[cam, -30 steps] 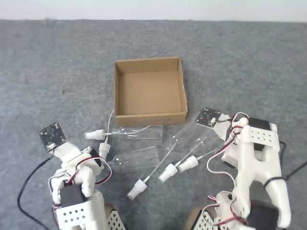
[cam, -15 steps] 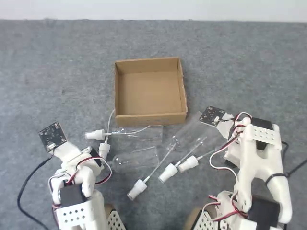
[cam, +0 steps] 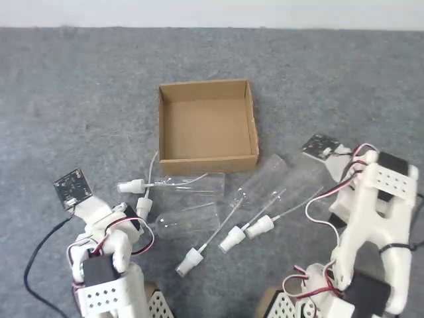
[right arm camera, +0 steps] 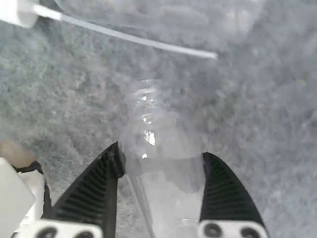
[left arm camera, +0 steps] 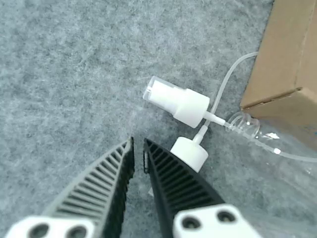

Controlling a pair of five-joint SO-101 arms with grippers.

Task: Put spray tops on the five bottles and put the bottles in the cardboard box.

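The cardboard box (cam: 207,126) stands open in the middle of the carpet. Several clear bottles (cam: 192,184) lie in front of it, among loose white spray tops (cam: 232,238) with long tubes. My left gripper (left arm camera: 137,145) is shut with nothing in it, just short of two spray tops (left arm camera: 179,104) (left arm camera: 190,152); it lies at the lower left (cam: 134,213). My right gripper (right arm camera: 161,151) is shut on a clear bottle (right arm camera: 158,134), one finger on each side, the bottle's neck pointing away. The right arm (cam: 374,199) covers that bottle from above.
Grey carpet runs all round the box, with free room to its left, right and behind. Beyond the held bottle lie a spray-top tube (right arm camera: 133,38) and another bottle (right arm camera: 163,12). A corner of the box (left arm camera: 285,59) sits near the left gripper's spray tops.
The right arm has swung to the right and slightly back, away from the pile of bottles. The left arm has kept still.
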